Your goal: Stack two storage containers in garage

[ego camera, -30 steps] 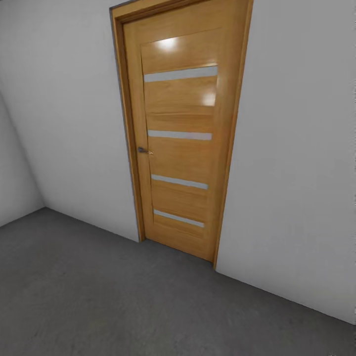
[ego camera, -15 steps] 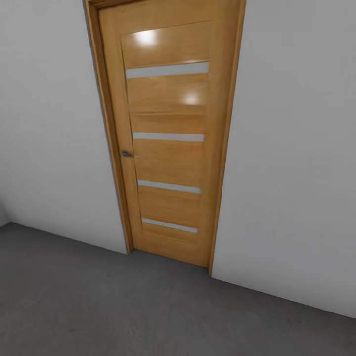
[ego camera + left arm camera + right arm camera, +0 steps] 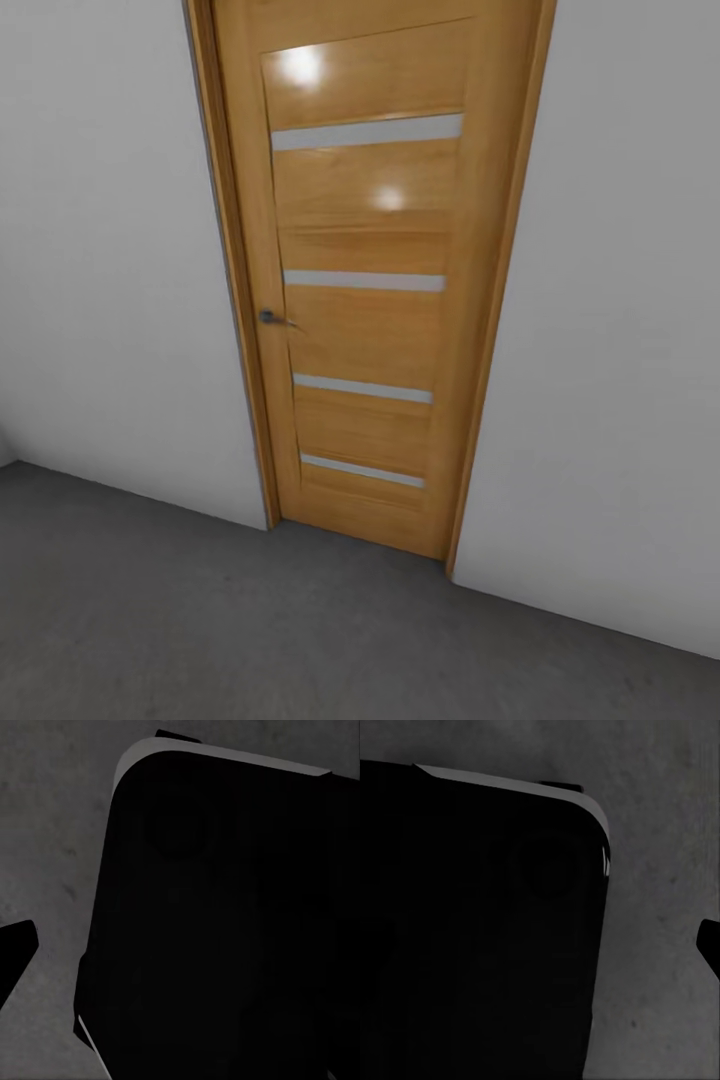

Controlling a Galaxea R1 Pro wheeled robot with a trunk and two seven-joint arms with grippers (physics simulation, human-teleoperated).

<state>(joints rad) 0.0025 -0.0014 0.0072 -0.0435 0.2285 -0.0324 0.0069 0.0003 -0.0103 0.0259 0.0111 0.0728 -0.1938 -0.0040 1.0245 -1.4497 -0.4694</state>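
A closed wooden door (image 3: pixel 365 290) in honey-coloured veneer fills the middle of the head view, set in a matching frame (image 3: pixel 232 270) between two stretches of plain white wall (image 3: pixel 110 250). Four narrow frosted strips (image 3: pixel 364 132) run across the door leaf, one above another, and a small dark metal handle (image 3: pixel 270 317) sits at its left edge, about halfway up. Two soft glints of ceiling light shine on the upper panels. No brand, label or writing can be read anywhere on the door, the frame or the wall.

The dark grey, matte floor (image 3: pixel 200 620) of the garage spreads from the foot of the wall to the bottom of the view, bare and faintly mottled like concrete. At far left a second wall meets the first in a corner.

In the left wrist view a large black body with a rounded corner and a pale grey rim, part of the robot itself (image 3: pixel 217 922), hangs over the same grey floor (image 3: pixel 52 832), with a dark tip jutting in at the edge. The right wrist view gives a mirrored scene: black rounded bulk (image 3: pixel 480 930) over speckled grey floor (image 3: pixel 660 870).

Whether either pincer is wide, narrow or holding anything cannot be told. Neither storage container can be placed from these pictures.
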